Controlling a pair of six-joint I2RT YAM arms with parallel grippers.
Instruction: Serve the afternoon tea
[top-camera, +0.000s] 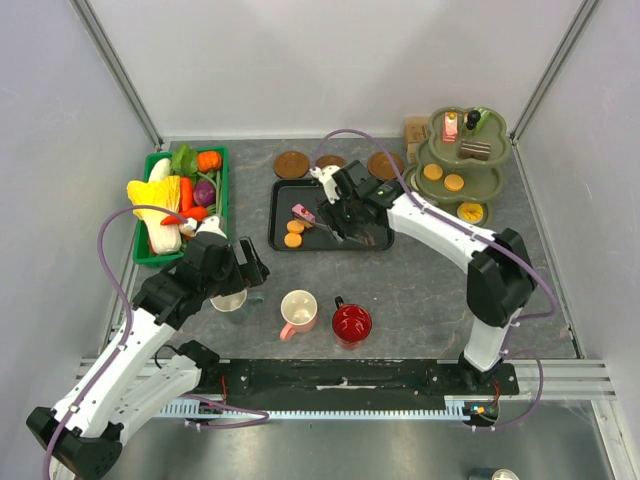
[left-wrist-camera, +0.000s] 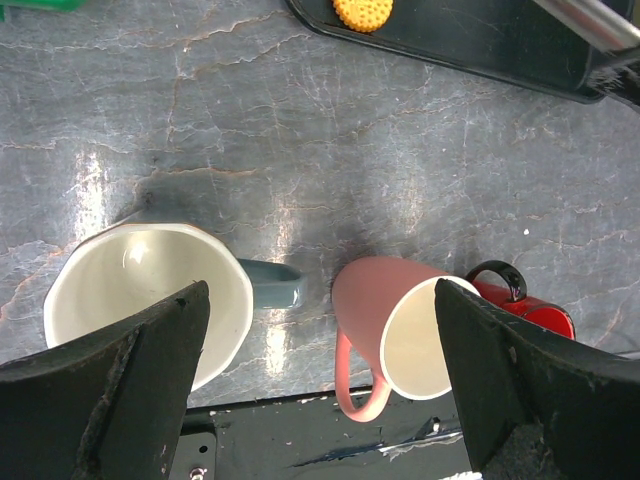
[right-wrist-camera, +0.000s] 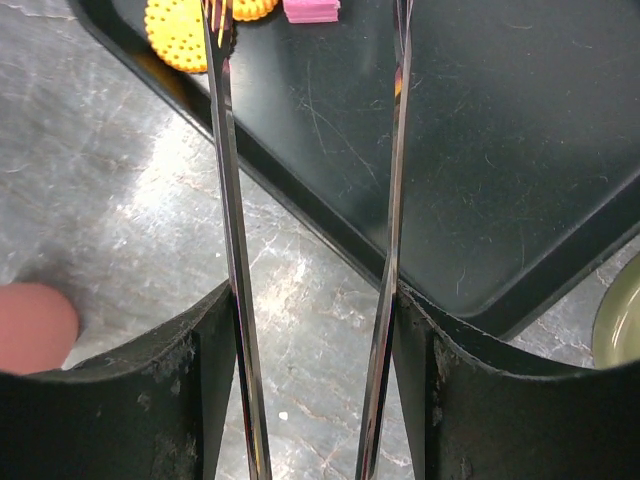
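- The whitish mug (left-wrist-camera: 150, 290), cream inside with a grey-blue handle, stood on the table (left-wrist-camera: 350, 150) beside the pink mug (left-wrist-camera: 400, 330) and red mug (left-wrist-camera: 530, 305).
- The left gripper (left-wrist-camera: 320, 300) hung above them, spread wide and grasping nothing.
- The right gripper (right-wrist-camera: 315, 340) clamped metal tongs (right-wrist-camera: 225, 200) over the black tray (right-wrist-camera: 500, 150), near orange biscuits (right-wrist-camera: 180, 35).

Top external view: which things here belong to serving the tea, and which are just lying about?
For the job: whitish mug, pink mug, red mug; orange biscuits and pink cake on the black tray; brown rounds behind the tray; cakes and biscuits on the tiered stand; metal tongs, gripped by the right gripper.
Lying about: green crate of toy vegetables.
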